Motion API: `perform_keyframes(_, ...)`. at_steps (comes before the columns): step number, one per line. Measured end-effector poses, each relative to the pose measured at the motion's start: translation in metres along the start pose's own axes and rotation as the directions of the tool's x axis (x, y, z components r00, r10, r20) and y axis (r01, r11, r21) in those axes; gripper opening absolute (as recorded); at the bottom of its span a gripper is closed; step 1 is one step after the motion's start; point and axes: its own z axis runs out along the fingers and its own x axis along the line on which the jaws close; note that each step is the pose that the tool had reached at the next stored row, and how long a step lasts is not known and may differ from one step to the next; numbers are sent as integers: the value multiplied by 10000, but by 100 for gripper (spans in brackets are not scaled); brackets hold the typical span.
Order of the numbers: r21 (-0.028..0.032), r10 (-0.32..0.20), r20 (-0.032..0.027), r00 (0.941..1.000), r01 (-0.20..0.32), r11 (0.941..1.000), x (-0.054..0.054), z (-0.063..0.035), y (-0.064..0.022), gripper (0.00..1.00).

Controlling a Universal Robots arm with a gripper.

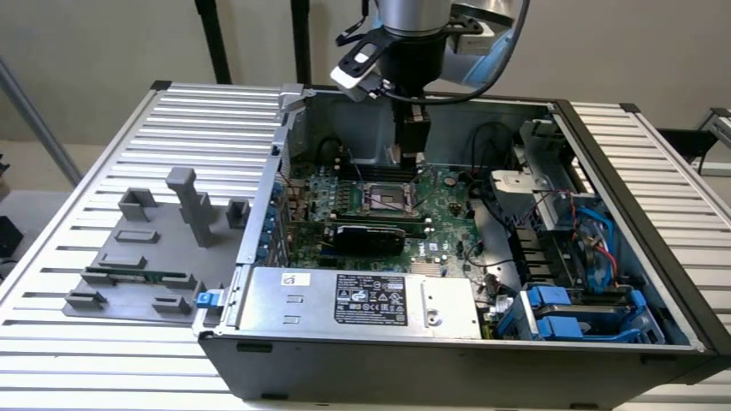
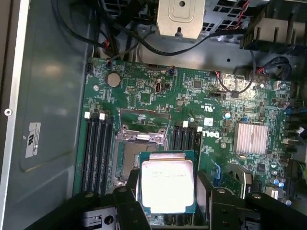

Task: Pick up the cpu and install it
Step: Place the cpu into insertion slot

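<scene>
- The gripper (image 1: 408, 152) hangs inside the open computer case (image 1: 457, 377), low over the green motherboard (image 1: 448, 204)
- From the wrist, the gripper (image 2: 168, 177) has its jaws drawn in on the cpu (image 2: 167, 182), one black finger (image 2: 132, 189) pressed to each opposite edge
- The cpu sits flat between them, silvery top facing the camera, with faint print on the metal (too small to read)
- It is held above the board, just beside the socket (image 2: 144, 139) and overlapping that socket's near edge
- The socket (image 1: 389, 199) lies open, its metal frame around a bare centre
- Black memory slots (image 2: 96, 148) run along one side of the socket, and a second set flanks the other side
- Also on the board: a coin battery (image 2: 113, 79) and a finned silver heatsink (image 2: 250, 138)
- The case also holds a grey power supply (image 1: 354, 300) at the front and blue drive bays (image 1: 571, 312) at the exterior view's right
- Outside the case, at the exterior view's left, a grey tray (image 1: 115, 257) rests on the slatted table (image 1: 115, 360), with a green memory stick (image 1: 143, 276) lying in it
</scene>
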Motion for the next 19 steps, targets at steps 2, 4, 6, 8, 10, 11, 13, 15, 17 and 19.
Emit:
perform_keyframes(2, 11, 127, -4, 9999, -127, 9999, 1, 0, -8, 55)
perform_keyframes(4, 31, 234, 2, 9997, -234, 9997, 1, -1, -19, 55)
perform_keyframes(6, 52, 357, 12, 9994, -357, 9993, 1, -2, -28, 55)
perform_keyframes(8, 66, 523, 23, 9986, -523, 9986, 2, 0, -31, 55)
perform_keyframes(10, 80, 726, 39, 9974, -726, 9973, 2, 5, -33, 55)
perform_keyframes(11, 84, 821, 47, 9966, -821, 9966, 3, 9, -35, 55)
perform_keyframes(13, 91, 985, 60, 9951, -986, 9951, 6, 22, -42, 55)
perform_keyframes(15, 96, 1112, 68, 9938, -1113, 9937, 10, 51, -47, 55)
perform_keyframes(17, 97, 1147, 71, 9934, -1148, 9933, 21, 86, -50, 55)
perform_keyframes(19, 98, 1151, 72, 9933, -1152, 9933, 42, 121, -51, 55)
